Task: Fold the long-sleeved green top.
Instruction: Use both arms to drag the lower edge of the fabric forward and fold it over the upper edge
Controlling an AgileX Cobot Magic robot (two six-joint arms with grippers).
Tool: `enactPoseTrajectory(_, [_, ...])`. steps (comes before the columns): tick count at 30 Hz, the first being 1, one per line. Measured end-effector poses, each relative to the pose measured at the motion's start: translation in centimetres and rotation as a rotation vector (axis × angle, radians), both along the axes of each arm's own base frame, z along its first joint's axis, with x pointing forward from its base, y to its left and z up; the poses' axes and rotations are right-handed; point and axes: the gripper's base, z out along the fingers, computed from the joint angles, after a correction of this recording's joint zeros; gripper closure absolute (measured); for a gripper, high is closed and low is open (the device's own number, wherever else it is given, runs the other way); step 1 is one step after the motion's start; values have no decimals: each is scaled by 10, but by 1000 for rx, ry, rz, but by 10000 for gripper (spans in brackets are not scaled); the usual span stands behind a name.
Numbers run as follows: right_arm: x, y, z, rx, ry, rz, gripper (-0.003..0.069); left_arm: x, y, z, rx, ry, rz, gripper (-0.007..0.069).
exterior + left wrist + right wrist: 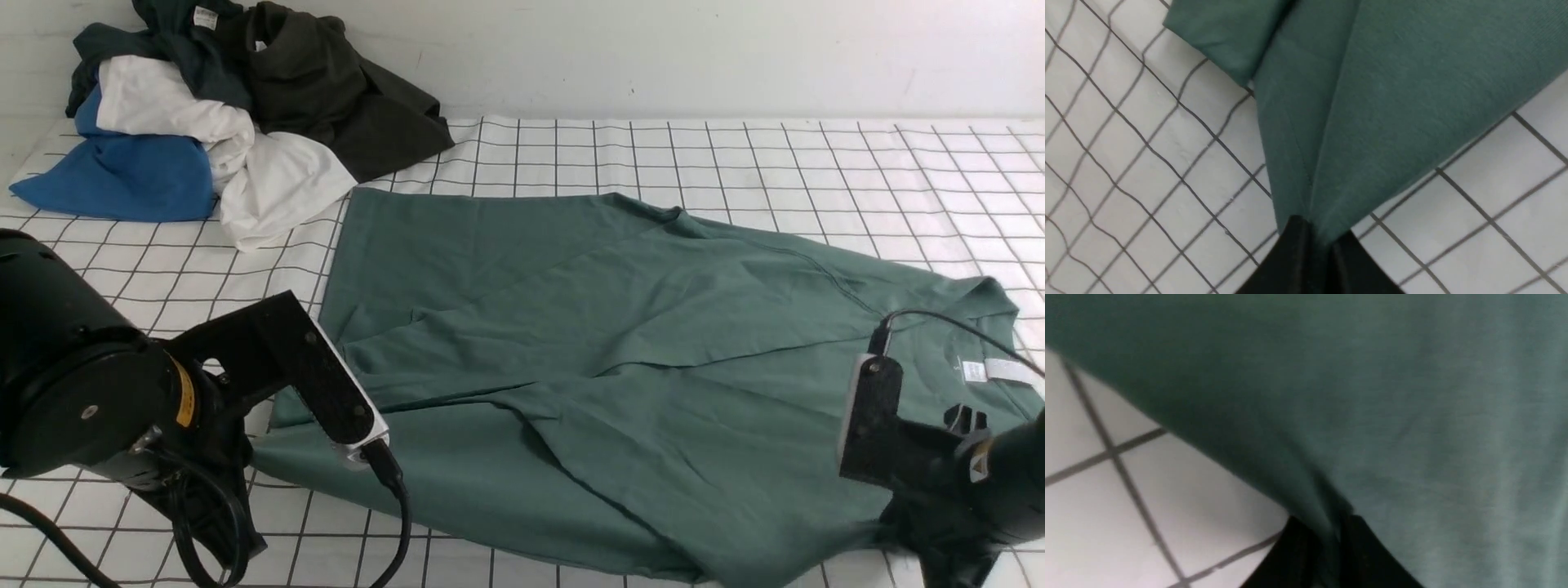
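Surface: white cloth with a black grid (pixel 735 155) covers the table, with a plain white wall (pixel 653 49) behind it.
Garment pile: at the far left corner, against the wall. A blue garment (pixel 122 175) lies lowest and furthest left, with a white garment (pixel 245 171) draped over and beside it. A dark navy-teal garment (pixel 184 41) with a white label is on top. A dark olive-black garment (pixel 343 98) spreads to the right of the heap.
Left arm: the left arm (pixel 82 384) is at the near left, and its wrist camera (pixel 326 384) overlaps the near-left corner of the green cloth.
Left gripper: the left gripper (pixel 1316 232) is closed. Its black fingers (pixel 1290 253) pinch an edge of the green fabric, which fans out from the pinch in two creased panels.
Task item: the green long-sleeved top (pixel 620 343) lies spread on the grid cloth from centre-left to the right edge. It is creased, with diagonal folds across the body. Its left edge lies just beside the white garment.
Neck end: the neck points to the robot's right, where a white neck label (pixel 971 370) is visible.
Right arm: the right arm (pixel 922 457) is at the near right, over the near-right part of the top.
Right gripper: the right gripper (pixel 1331 528) has its black fingers (pixel 1298 551) close together with green fabric between them, and it is closing on the top. That view is blurred.
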Motion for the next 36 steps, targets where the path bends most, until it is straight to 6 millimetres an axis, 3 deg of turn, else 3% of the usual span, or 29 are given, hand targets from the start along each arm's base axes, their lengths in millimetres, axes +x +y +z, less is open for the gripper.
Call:
enactPoseTrajectory(1, [0, 0, 2, -3, -7, -1, 603, -1, 0, 1, -3, 5, 4, 609])
enactPoseTrajectory(3, [5, -3, 36, 11, -111, -75, 646, -7, -3, 17, -90, 4, 37, 609])
enactPoseTrajectory(6, [10, -5, 59, 2, -211, -90, 648, -4, -5, 31, -150, -33, 60, 609])
enactPoseTrajectory(9, [34, -9, 91, 17, -436, -97, 648, 31, -3, 52, -238, -130, 169, 609])
enactPoseTrajectory(11, [52, -10, 97, 62, -540, -102, 648, 58, 0, 57, -267, -177, 225, 609])
enactPoseTrajectory(15, [106, -13, 85, 137, -641, -100, 648, 138, 6, 55, -311, -269, 324, 609])
enactPoseTrajectory(17, [124, -13, 75, 142, -635, -99, 648, 164, 7, 49, -320, -286, 344, 609])
enactPoseTrajectory(18, [144, -14, 61, 141, -616, -105, 648, 196, 6, 32, -319, -283, 365, 609])
enactPoseTrajectory(19, [152, -14, 60, 143, -619, -108, 648, 204, 6, 28, -319, -284, 370, 609])
enactPoseTrajectory(21, [192, -13, 25, 151, -564, -151, 646, 256, 3, 4, -331, -309, 394, 609])
enactPoseTrajectory(25, [233, -12, -1, 179, -535, -237, 614, 315, -2, -38, -351, -315, 444, 594])
enactPoseTrajectory(29, [260, -14, -9, 209, -515, -365, 519, 348, -3, -76, -317, -246, 495, 496])
enactPoseTrajectory(31, [266, -15, -2, 226, -509, -444, 457, 356, -3, -77, -312, -230, 526, 410])
enactPoseTrajectory(34, [270, -15, 21, 250, -509, -561, 391, 355, -2, -57, -321, -239, 553, 288])
enactPoseTrajectory(36, [266, -9, 41, 259, -478, -649, 383, 350, -1, -30, -345, -268, 559, 247])
